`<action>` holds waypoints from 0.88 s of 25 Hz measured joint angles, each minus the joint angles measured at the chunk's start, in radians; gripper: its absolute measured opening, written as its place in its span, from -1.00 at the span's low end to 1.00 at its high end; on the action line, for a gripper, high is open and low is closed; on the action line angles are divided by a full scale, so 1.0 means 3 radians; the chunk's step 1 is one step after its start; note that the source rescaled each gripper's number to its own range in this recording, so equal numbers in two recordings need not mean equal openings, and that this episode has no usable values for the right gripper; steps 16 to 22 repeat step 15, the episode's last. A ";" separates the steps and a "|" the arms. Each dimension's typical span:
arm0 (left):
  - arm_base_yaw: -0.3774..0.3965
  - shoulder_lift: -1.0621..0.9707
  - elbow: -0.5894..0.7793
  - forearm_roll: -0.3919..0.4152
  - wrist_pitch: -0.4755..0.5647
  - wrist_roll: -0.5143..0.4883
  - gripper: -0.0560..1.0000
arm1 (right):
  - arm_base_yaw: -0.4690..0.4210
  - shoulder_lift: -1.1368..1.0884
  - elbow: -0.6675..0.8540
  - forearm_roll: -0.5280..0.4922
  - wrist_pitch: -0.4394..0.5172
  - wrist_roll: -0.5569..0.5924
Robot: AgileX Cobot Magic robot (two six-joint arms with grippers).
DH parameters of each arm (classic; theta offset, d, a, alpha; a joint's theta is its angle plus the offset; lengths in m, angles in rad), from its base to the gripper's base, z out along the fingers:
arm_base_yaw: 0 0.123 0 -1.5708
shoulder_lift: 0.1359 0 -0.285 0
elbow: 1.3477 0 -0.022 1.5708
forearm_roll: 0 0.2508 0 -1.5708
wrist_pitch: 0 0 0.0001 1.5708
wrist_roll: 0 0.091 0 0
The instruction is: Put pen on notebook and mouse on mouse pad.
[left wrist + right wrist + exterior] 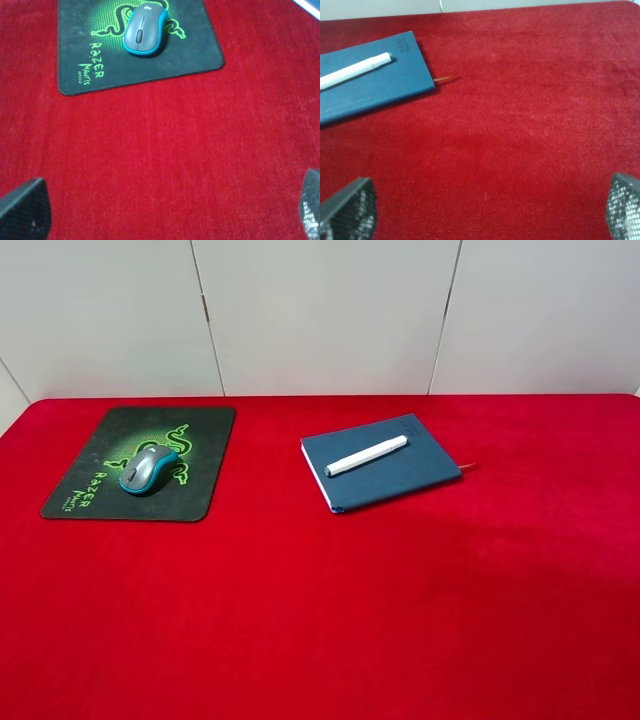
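Note:
The grey and teal mouse (148,470) (145,30) rests on the black mouse pad (95,495) (165,60) with its green snake logo, at the left of the red table. The white pen (366,455) (355,71) lies diagonally across the dark blue notebook (400,475) (380,92) near the middle, with the red ribbon (444,78) sticking out of the notebook's edge. Neither gripper shows in the exterior high view. My left gripper (160,212) is open over bare cloth, back from the pad. My right gripper (487,210) is open too, away from the notebook, nothing between its fingers.
Red cloth (400,620) covers the whole table. White wall panels (320,310) stand behind the table's far edge.

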 joint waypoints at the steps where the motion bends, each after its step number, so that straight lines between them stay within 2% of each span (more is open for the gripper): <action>1: 0.0000 0.0000 0.0000 0.0000 0.0000 0.0001 1.00 | 0.0000 0.0000 0.0000 0.0000 0.0000 0.0000; 22: 0.0000 -0.0003 0.0000 0.0000 0.0000 0.0011 1.00 | 0.0000 0.0000 0.0000 0.0000 0.0000 0.0000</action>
